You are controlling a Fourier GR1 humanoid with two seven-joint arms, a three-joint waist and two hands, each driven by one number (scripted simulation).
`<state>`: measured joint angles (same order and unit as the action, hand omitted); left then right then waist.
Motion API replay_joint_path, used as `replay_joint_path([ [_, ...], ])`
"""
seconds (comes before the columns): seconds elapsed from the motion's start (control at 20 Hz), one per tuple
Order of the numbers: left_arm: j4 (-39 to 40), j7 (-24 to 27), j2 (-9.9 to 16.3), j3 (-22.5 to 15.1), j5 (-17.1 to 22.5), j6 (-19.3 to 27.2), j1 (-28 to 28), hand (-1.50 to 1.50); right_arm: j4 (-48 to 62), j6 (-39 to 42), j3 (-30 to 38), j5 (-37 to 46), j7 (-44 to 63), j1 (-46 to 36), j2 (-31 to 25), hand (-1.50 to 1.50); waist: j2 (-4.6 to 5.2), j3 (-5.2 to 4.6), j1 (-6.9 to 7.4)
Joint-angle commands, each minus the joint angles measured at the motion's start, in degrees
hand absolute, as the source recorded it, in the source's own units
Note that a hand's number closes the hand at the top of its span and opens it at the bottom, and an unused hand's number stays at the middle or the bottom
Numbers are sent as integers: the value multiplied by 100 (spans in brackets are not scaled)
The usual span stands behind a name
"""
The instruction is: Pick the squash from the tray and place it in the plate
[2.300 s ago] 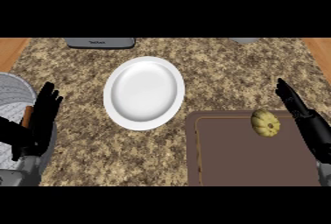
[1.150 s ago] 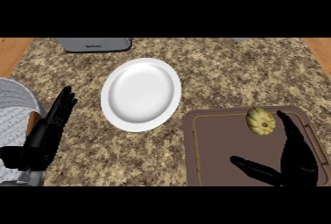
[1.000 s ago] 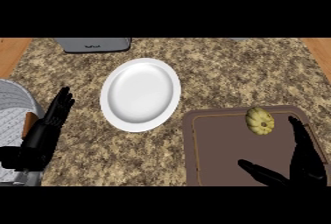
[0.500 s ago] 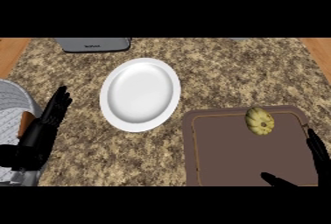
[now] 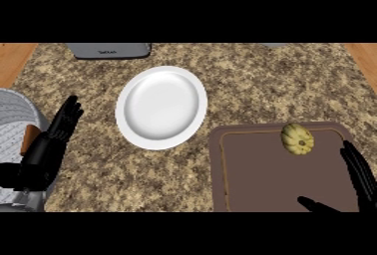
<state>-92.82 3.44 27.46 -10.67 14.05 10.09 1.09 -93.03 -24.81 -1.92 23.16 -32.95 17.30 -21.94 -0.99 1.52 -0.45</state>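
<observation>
A small yellow ribbed squash (image 5: 297,139) lies in the far right corner of the brown tray (image 5: 254,174). A white oval plate (image 5: 162,107) sits on the granite counter, up and left of the tray. My right hand (image 5: 358,172) is open at the lower right over the tray's near right edge, fingers straight and thumb spread, a little below and to the right of the squash without touching it. My left hand (image 5: 49,147) rests open at the left edge, fingers pointing up.
A grey perforated object (image 5: 15,124) lies under and behind my left hand at the left edge. A dark grey appliance (image 5: 109,50) stands at the back edge. Wooden floor shows beyond both far corners.
My right hand has drawn back toward the lower right corner, so less of it shows over the tray. The squash, plate and left hand have stayed put.
</observation>
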Motion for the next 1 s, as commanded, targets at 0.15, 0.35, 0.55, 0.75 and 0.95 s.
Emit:
replay_joint_path([
  [0.15,953,151,-242,177,107,-139,34,0,110,6,10,786,1165,-404,-139,-150,145,-168,23],
  [0.35,889,254,-452,-26,-161,-52,-98,0,230,72,-239,1078,1342,-429,6,-150,127,-161,27],
  [0.55,1180,421,-397,147,-110,-295,-48,0,272,318,-134,1035,1746,-935,21,-150,134,-163,19],
  [0.75,848,-40,-531,126,-163,-101,65,0,510,402,-128,1418,2096,-1277,-55,-150,123,-158,40],
  [0.95,1027,31,-597,200,-162,-209,162,0,1180,84,-166,1737,2153,-1677,258,-150,141,-155,52],
])
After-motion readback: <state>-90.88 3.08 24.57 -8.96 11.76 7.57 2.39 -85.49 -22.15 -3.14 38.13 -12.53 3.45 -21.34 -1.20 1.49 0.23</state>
